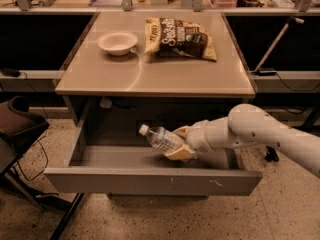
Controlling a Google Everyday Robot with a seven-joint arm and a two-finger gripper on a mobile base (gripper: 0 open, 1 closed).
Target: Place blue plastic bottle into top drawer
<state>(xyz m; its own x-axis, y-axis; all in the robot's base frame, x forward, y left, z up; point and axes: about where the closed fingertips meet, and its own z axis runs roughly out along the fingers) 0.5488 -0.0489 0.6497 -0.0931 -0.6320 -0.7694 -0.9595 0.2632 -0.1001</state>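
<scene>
The blue plastic bottle is clear with a white cap pointing up-left. My gripper is shut on its lower end and holds it tilted inside the open top drawer, just above the drawer floor, right of centre. The white arm reaches in from the right over the drawer's right side. The drawer is pulled out under the table, its grey front panel showing small white scuffs.
On the table top stand a white bowl at the back left and a dark chip bag at the back middle. A dark chair stands at the left. A shelf with clutter runs along the back.
</scene>
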